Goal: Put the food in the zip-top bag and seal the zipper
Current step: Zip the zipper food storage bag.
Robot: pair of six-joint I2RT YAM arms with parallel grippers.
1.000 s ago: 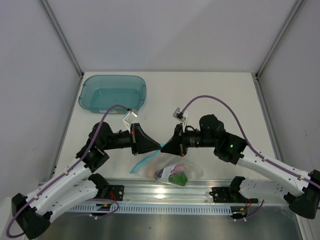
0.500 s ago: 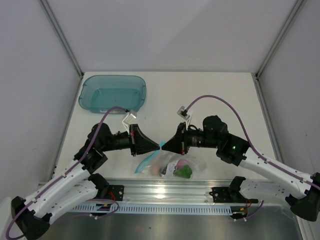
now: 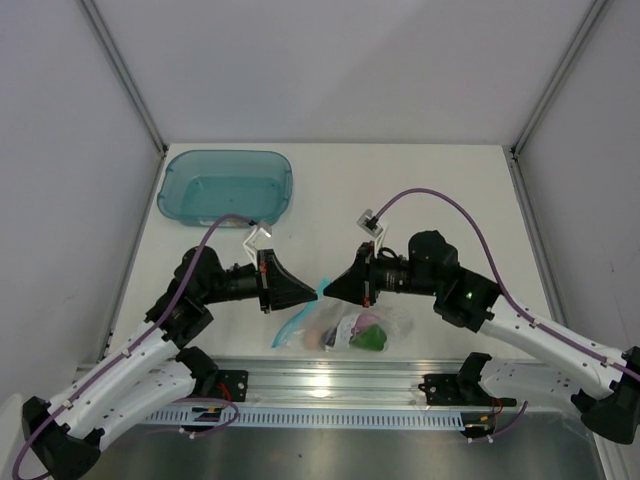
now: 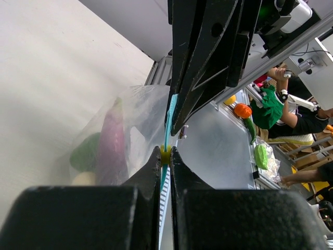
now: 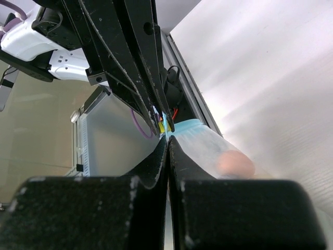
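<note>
Top external view, listed near to far.

Item 1: zip-top bag (image 3: 385,322), count 1. It hangs from the grippers just beyond the near metal rail (image 3: 330,385), between the 2 arms.

Contents, food: green pepper lump (image 3: 368,339), 1; purple eggplant (image 3: 330,341), 1; pale ball (image 3: 365,322), 1 for certain. We cannot pick out the 2nd ball through the crumpled plastic. We see no food loose on the table, so we judge the loading done.

Item 2: zipper (image 3: 290,328), 1 light-blue strip, its far end raised.

Item 3: left gripper (image 3: 312,293), 1, clenched on the zipper. In its wrist view the jaws pinch the strip at a small yellow tab (image 4: 165,154).

Item 4: right gripper (image 3: 333,289), 1, clenched on the same strip, tip to tip with the left.

Left to do, in our judgement: press the seal shut along the strip. We cannot tell how much is closed.

Item 5: teal tub (image 3: 225,185), 1, far left, well apart from the bag.
</note>
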